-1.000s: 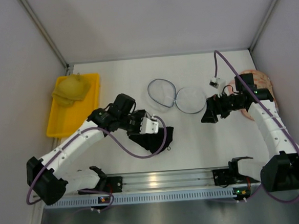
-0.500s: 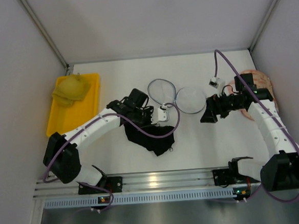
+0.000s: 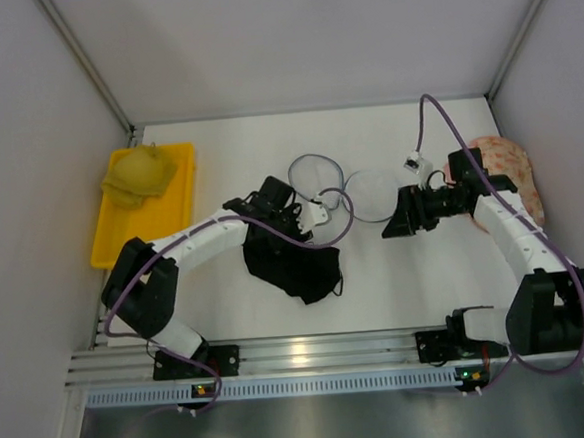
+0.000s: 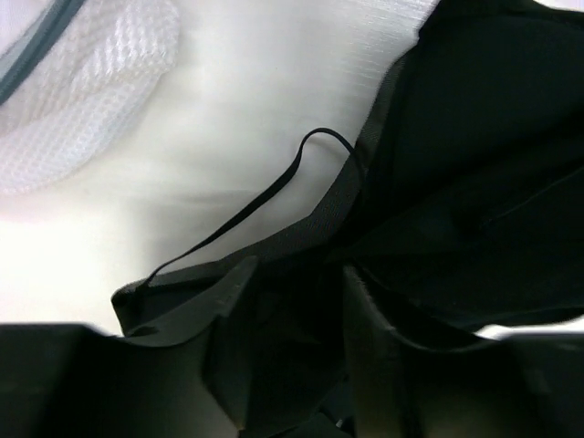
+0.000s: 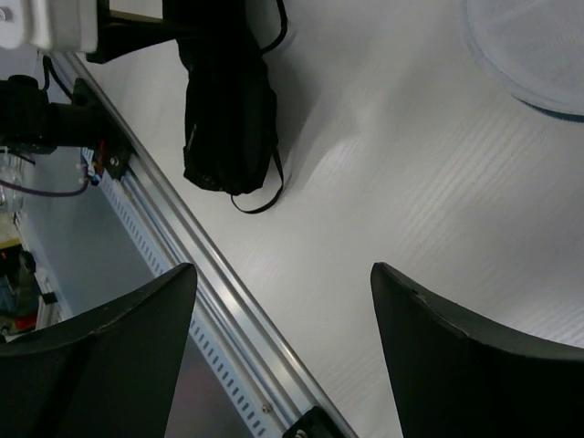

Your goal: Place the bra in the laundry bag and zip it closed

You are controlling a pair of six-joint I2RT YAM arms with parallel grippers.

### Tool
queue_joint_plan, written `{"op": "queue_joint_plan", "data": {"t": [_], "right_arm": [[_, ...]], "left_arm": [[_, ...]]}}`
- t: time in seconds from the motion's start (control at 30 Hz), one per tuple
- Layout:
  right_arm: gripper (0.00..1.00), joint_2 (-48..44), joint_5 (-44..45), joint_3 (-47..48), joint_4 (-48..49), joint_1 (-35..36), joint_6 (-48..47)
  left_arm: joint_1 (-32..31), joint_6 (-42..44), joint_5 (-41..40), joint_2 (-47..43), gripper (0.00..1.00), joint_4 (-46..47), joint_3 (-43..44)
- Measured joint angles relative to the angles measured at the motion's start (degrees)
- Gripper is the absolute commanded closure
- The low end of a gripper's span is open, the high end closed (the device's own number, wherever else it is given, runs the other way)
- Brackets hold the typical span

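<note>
From where I stand, the job has hardly begun. The bra (image 3: 295, 264) lies in a dark heap on the bare worktop, about the middle and a little toward the near edge, not in the laundry bag (image 3: 370, 193). The bag sits just beyond it toward the far edge, its two round mesh halves open side by side and the zip undone. In the left wrist view a strip of bare table shows between the mesh and the bra's loose strap, so the two look close but apart. The left gripper (image 4: 292, 283) is down at the far edge of the heap with black fabric below its parting fingers, and I take it not to be clamped on the bra. The right gripper (image 5: 283, 269) hangs beside the bag's right half, fingers wide apart and holding nothing. As I judge it, everything is still to do: carrying the bra into one half, folding the other half over it, and running the zip round.
</note>
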Motion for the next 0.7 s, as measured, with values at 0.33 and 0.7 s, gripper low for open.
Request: {"op": "queue_joint_plan", "data": {"t": [0.33,0.7], "right_arm": [[0.25,-1.0,-1.9,-16.6,20.2,0.2,19.4],[0.36,-4.4,2.0,-28.8,40.1,8.1,38.5]], "left_arm": [[12.7,-14.5,10.8,-11.0,0.37,-4.9,2.4],[32.2,-27.7,20.6,-7.5,0.46,-8.4,-0.2]]}}
